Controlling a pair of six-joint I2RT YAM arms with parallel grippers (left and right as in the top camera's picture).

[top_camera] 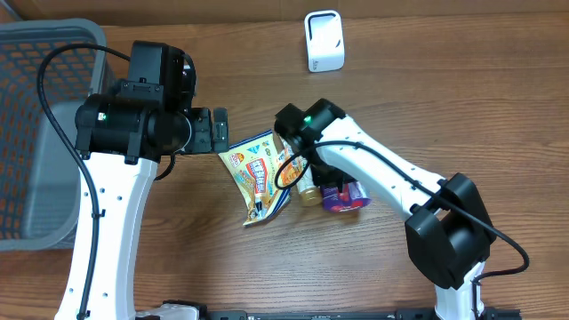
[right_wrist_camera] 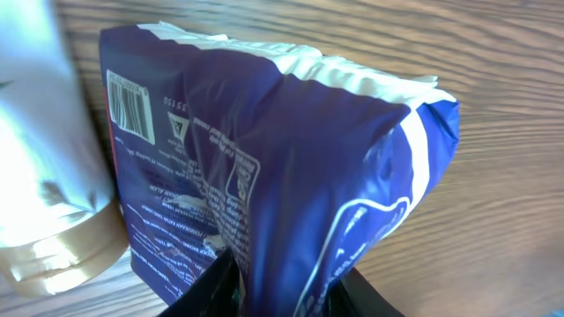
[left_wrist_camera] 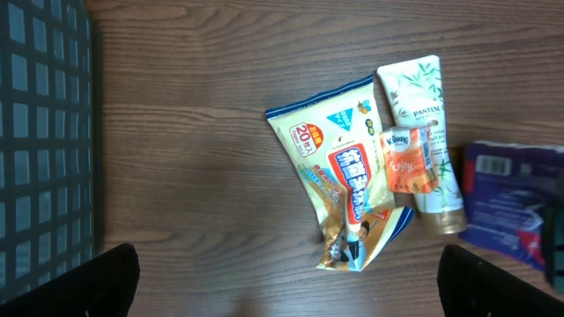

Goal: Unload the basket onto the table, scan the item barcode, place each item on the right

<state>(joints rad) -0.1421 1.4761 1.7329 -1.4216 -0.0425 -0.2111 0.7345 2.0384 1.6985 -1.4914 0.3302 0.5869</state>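
One snack bag (left_wrist_camera: pixel 339 176), one tube (left_wrist_camera: pixel 423 114), one purple pack (right_wrist_camera: pixel 264 176)

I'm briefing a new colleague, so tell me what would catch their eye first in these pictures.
The bright yellow snack packet at the centre of the overhead view, lying beside a Pantene tube. Then the blue soft pack filling the right wrist view, its barcode showing at upper left. A white scanner stands apart at the top of the overhead view.

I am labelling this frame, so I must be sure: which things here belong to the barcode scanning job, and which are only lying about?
Job in hand: blue packet, its barcode, white scanner.
Lying about: yellow snack packet, Pantene tube, orange tissue pack, grey basket.
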